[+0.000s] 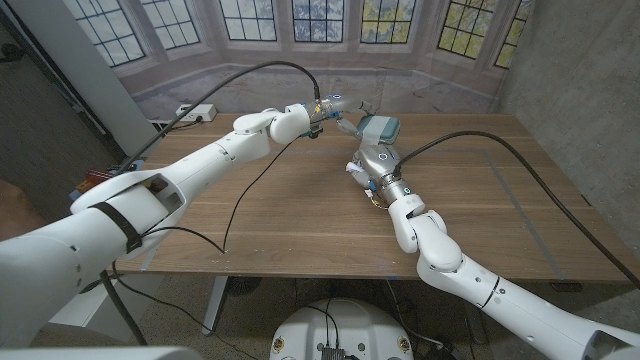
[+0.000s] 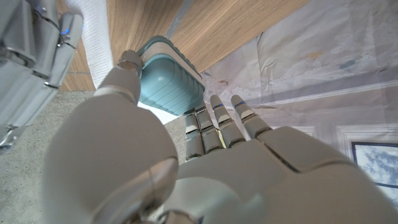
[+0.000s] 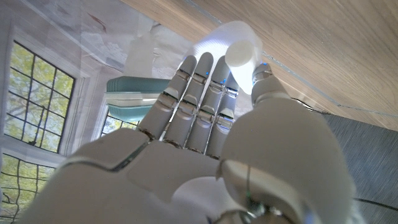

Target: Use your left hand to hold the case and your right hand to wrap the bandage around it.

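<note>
The teal case (image 1: 380, 128) is in the air above the wooden table's far side; the left hand (image 1: 335, 108) grips it so it stays put; the right hand (image 1: 368, 168) holds the white bandage roll (image 3: 244, 55) beside it, ready to wrap.

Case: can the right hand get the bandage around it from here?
Probably yes. The right hand holds the white bandage roll right beside the teal case, which the left hand grips from the other side, leaving the near side free.
</note>
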`<state>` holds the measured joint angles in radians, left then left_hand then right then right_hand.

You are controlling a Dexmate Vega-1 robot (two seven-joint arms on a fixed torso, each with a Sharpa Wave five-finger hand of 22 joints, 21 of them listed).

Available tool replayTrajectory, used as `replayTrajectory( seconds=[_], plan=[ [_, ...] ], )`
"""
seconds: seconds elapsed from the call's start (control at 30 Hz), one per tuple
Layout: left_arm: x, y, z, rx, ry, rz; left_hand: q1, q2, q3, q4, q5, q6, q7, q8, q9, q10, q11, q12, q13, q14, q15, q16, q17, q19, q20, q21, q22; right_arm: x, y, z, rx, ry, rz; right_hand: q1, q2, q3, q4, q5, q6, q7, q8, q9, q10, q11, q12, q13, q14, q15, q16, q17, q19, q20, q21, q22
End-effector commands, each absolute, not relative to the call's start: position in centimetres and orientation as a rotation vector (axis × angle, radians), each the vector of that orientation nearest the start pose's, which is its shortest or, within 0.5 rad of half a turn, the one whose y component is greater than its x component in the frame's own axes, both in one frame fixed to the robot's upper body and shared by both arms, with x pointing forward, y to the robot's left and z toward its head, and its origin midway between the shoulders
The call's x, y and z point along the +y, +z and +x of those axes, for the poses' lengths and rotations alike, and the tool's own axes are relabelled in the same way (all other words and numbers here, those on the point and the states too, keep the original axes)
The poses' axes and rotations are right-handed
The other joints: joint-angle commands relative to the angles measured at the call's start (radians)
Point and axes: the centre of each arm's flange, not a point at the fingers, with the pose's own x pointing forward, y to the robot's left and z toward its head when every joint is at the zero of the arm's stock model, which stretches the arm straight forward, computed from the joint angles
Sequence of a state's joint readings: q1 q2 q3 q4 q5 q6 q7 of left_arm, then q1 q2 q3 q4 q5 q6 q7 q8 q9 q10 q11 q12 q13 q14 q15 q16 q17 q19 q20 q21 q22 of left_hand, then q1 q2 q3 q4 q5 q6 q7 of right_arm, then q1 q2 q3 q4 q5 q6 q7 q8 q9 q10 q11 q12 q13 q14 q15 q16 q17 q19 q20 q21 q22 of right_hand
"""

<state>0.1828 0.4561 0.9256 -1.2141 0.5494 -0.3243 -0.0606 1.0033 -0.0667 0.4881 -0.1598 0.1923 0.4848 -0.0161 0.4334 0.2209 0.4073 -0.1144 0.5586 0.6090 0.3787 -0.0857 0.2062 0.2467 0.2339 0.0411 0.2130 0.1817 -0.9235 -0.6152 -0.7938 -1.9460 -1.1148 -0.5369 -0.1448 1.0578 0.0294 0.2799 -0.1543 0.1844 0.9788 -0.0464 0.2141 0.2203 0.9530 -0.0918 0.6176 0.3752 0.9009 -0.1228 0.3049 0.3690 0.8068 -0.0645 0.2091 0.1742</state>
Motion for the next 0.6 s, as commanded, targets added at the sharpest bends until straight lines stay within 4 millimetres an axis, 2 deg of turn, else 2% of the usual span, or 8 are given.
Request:
replayTrajectory(
  seconds=[0.03,0.6],
  plan=[
    [5.6,14.6,63.9,-1.032,-0.365,1.555,-0.061,0.065,0.011,0.009,0.004,0.094,-0.038,0.379,0.003,0.053,-0.040,0.007,0.003,0.001,0.008,0.001,0.001,-0.005,-0.004,-0.004,0.003,-11.7,-3.8,54.3,-0.806,-0.336,-1.629,0.002,0.009,0.000,0.001,0.000,0.006,-0.007,0.006,0.005,0.001,-0.005,-0.005,0.000,0.012,-0.094,-0.003,0.003,0.008,-0.006,0.008,0.005],
    [5.8,14.5,64.1,-1.033,-0.373,1.544,-0.063,0.065,0.011,0.008,0.004,0.094,-0.039,0.380,0.004,0.053,-0.045,0.007,0.003,0.002,0.007,0.002,0.001,-0.004,-0.005,-0.004,0.003,-13.3,-3.5,55.6,-0.824,-0.345,-1.676,0.002,0.011,0.002,0.001,0.000,0.010,-0.012,0.008,0.005,0.003,-0.007,-0.005,0.000,0.015,-0.095,-0.004,0.006,0.008,-0.009,0.007,0.005]
  ],
)
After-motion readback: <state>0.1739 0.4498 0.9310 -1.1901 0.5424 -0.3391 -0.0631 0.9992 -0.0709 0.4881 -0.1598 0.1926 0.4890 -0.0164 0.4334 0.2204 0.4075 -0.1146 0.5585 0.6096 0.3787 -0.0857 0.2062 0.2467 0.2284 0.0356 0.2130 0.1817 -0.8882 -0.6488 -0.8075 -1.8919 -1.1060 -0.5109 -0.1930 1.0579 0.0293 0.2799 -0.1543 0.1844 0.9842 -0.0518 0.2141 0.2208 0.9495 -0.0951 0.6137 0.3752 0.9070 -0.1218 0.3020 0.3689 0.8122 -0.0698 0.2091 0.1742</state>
